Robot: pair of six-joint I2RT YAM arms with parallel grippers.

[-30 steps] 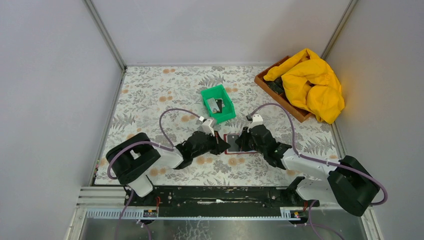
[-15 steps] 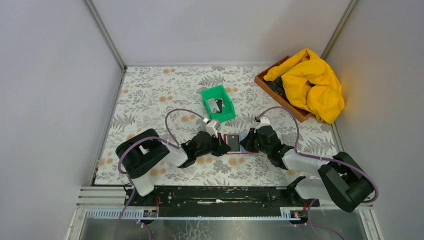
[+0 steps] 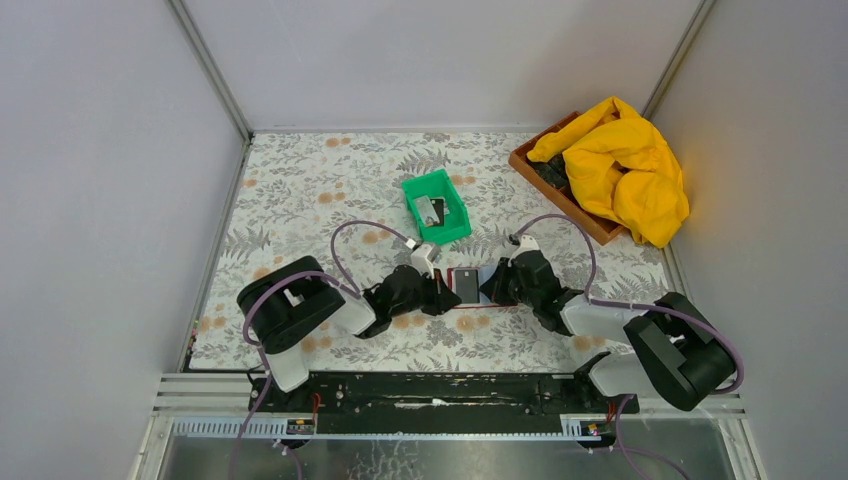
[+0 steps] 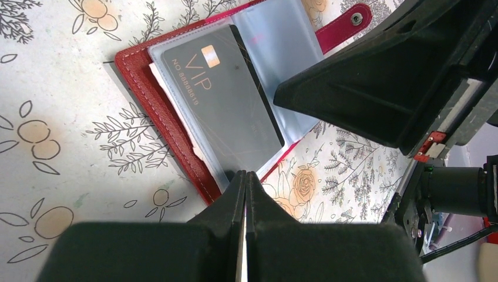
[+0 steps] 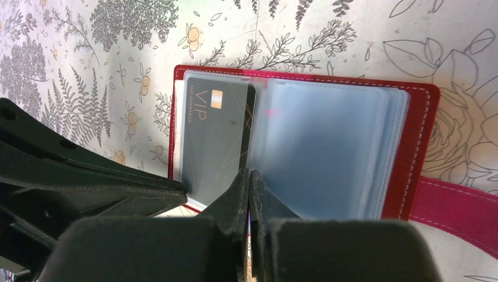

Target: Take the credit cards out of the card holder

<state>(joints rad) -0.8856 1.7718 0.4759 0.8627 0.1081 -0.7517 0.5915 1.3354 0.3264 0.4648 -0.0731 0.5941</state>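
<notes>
The dark red card holder (image 3: 466,287) lies open on the floral table between my two grippers. In the left wrist view its red cover (image 4: 154,108) holds pale blue sleeves, and a black "VIP" credit card (image 4: 226,100) sits in the top sleeve. The same card (image 5: 214,138) and cover (image 5: 421,147) show in the right wrist view. My left gripper (image 4: 245,174) is shut, its tips at the holder's near edge by the sleeve corner. My right gripper (image 5: 249,172) is shut, its tips on the fold beside the card.
A green bin (image 3: 451,230) behind the holder contains a grey card and a black card (image 3: 432,208). A wooden tray (image 3: 585,222) with a yellow cloth (image 3: 625,165) stands at the back right. The holder's snap strap (image 4: 347,24) points towards the right gripper.
Both grippers have shifted slightly to the right over the open card holder and sit lower. The holder and the card in it have stayed in place.
</notes>
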